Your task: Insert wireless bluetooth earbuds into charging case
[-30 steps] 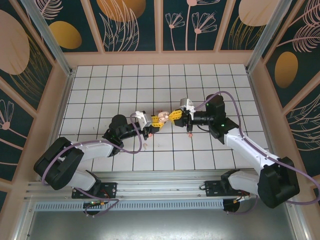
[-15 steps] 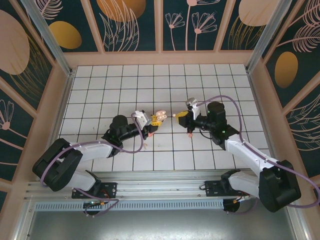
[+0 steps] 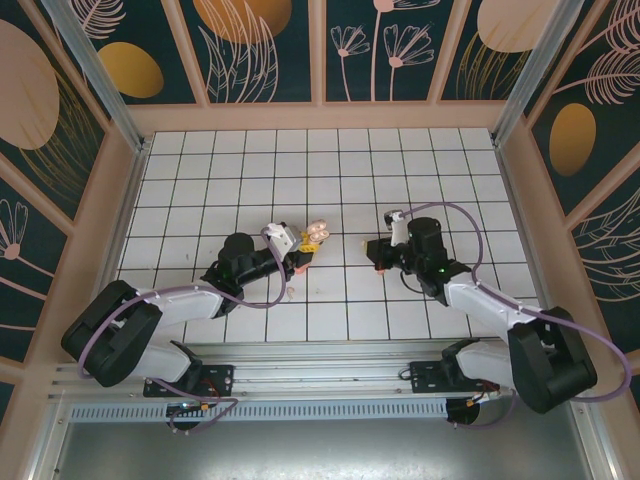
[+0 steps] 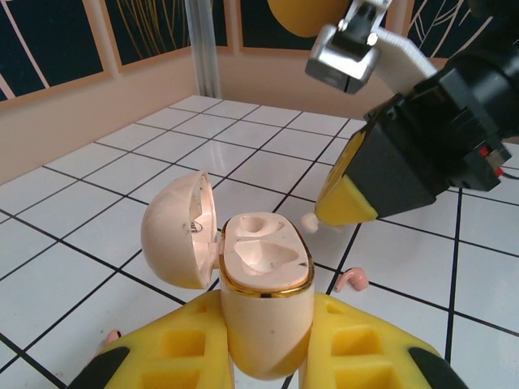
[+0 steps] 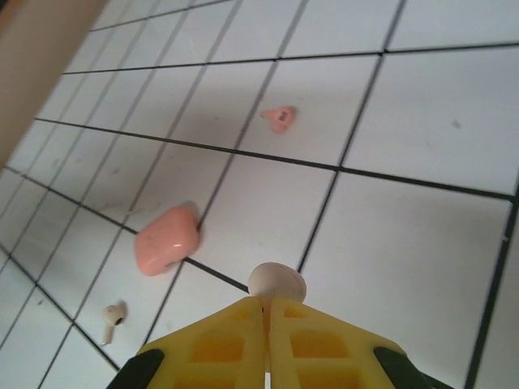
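Holding a pale beige, egg-shaped plastic charging case point(image 4: 266, 259) with its lid swung open, the left gripper point(image 4: 263, 361) is clamped round the base; both sockets look empty. The right gripper point(image 5: 265, 312) pinches a pale beige earbud point(image 5: 276, 284) near the case (not yet over it). A salmon-pink earbud point(image 5: 280, 118), a second beige earbud point(image 5: 112, 316) and a closed pink case point(image 5: 166, 239) lie on the tiles, so I judge that nothing is seated yet.

Beige case point(image 4: 263, 279) open, upright; beige earbud point(image 5: 277, 284) pinched, pink earbud point(image 5: 280, 118) loose.
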